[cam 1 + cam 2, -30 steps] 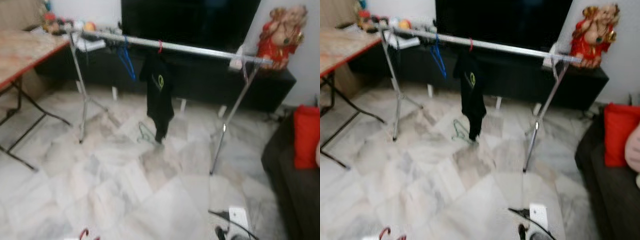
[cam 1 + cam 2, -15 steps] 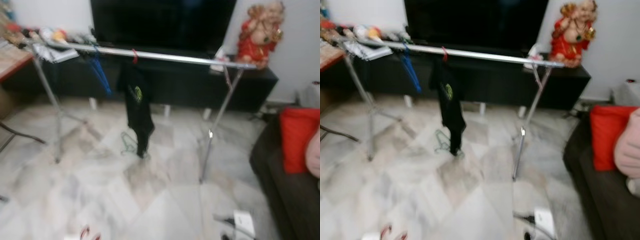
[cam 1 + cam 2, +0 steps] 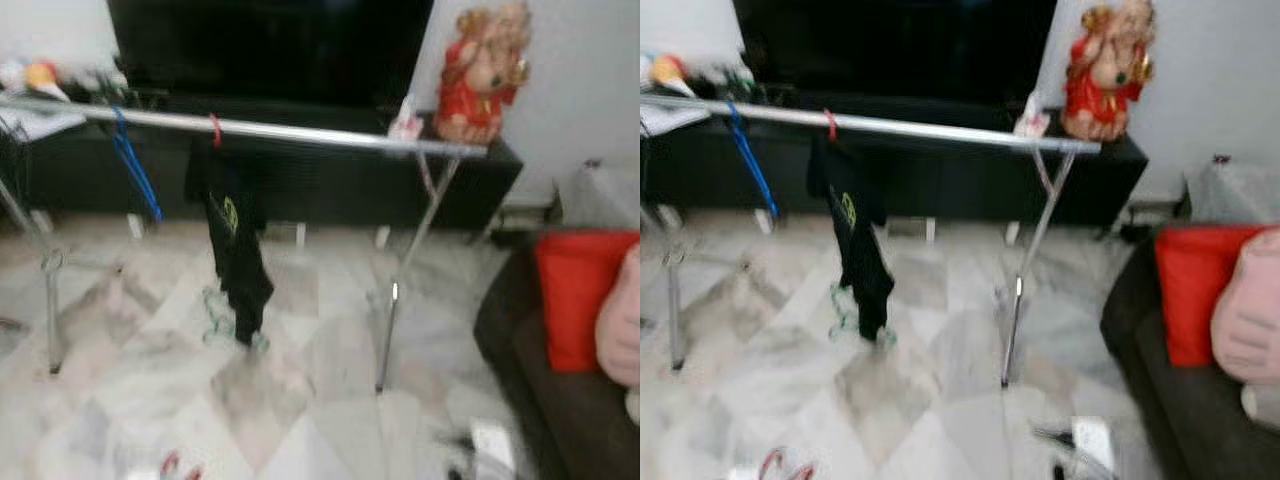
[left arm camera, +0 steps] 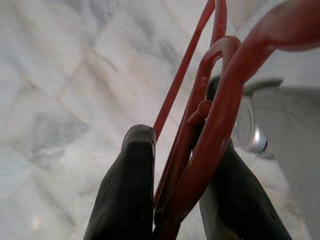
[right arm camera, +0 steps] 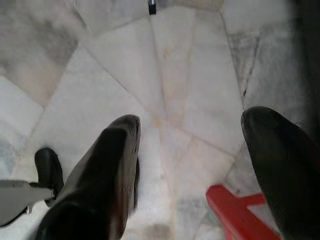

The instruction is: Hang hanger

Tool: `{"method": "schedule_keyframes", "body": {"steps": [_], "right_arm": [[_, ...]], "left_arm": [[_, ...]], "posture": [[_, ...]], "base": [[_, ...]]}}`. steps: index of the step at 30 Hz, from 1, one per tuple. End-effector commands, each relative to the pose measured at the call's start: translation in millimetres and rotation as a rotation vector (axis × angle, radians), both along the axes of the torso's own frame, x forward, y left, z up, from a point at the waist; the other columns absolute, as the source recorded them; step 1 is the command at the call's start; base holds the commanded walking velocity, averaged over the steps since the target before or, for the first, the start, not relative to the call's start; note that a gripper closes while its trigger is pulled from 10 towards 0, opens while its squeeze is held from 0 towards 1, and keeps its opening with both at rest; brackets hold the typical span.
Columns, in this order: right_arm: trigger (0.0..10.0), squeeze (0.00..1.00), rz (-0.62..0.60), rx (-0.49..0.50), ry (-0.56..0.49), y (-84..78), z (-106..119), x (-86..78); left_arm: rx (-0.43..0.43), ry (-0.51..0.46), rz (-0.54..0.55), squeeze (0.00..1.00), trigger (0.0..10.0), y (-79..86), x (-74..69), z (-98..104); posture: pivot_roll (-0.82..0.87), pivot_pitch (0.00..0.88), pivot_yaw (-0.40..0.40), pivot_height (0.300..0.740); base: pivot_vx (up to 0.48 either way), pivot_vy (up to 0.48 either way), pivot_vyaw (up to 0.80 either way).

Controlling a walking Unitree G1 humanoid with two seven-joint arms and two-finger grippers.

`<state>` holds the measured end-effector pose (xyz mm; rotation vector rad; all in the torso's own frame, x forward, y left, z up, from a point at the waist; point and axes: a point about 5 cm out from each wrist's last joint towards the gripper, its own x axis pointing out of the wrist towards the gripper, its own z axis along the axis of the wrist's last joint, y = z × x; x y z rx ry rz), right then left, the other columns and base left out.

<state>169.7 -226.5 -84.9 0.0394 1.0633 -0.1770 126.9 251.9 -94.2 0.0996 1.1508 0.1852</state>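
Left fingers [image 4: 135,190] pinch a red hanger [image 4: 200,130]; right fingers [image 5: 100,185] spread over seemingly marble floor [image 5: 165,75].

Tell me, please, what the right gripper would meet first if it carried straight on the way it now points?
Most likely the marble floor. The right gripper is open and aimed down at bare tiles between its fingers. A red hanger lies just off that line; depth is unclear.

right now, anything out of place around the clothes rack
Yes: a pale green hanger lies on the marble floor beneath the black garment hanging from the rail, instead of on it.
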Motion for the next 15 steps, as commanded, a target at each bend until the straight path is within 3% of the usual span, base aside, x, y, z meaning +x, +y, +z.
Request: {"method": "schedule_keyframes", "body": {"steps": [1, 4, 9, 15], "right_arm": [[10.0, 0.0, -0.023, -0.016, 0.02, -11.1, -1, -7.7], [10.0, 0.0, -0.013, -0.02, 0.021, -12.8, -1, -8.9], [10.0, 0.0, -0.022, -0.023, 0.034, -20.3, -3, -19.7], [10.0, 0.0, -0.017, -0.004, 0.017, -1.6, -1, -3.6]], "left_arm": [[-0.021, 0.001, -0.011, 0.0, 10.0, -8.8, 1.8, -2], [-0.021, 0.001, -0.012, 0.0, 10.0, -8.7, 1.9, -2], [-0.019, 0.002, -0.014, 0.0, 10.0, -8.2, 1.8, -2], [-0.009, 0.006, -0.024, 0.0, 10.0, -7.5, 1.6, -2]], "posture": [[0.01, 0.0, -0.07, 0.74], [0.01, 0.0, -0.07, 0.74], [0.01, 0.0, -0.069, 0.74], [0.01, 0.0, -0.067, 0.74]], "base": [[0.368, 0.0, 0.0], [0.368, 0.0, 0.0], [0.368, 0.0, 0.75], [0.358, 0.0, 0.0]]}}
